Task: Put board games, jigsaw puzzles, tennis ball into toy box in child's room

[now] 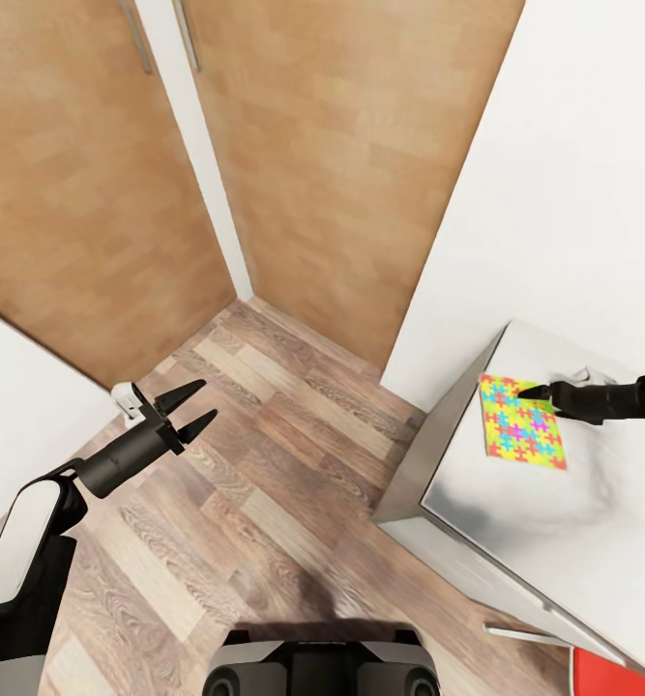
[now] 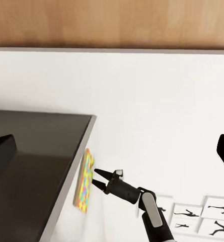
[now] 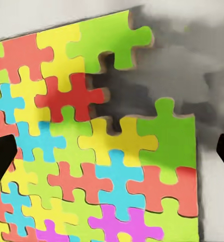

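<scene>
Multicolour jigsaw puzzle (image 1: 522, 422) lies near table (image 1: 515, 541) edge; both grippers' fingers spread, right gripper (image 1: 531, 391) above it.

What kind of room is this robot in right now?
Probably a child's bedroom or playroom: a colourful jigsaw puzzle lies on a pale table, with wood-plank flooring, wooden closet doors and human silhouette pictures on the white wall.

Black arms (image 1: 119, 462), white-shelled forearm (image 1: 17, 546)

Glossy mottled-grey table (image 1: 515, 512), matt card-like jigsaw puzzle (image 1: 522, 434), grained wood-plank floor (image 1: 264, 464).
</scene>
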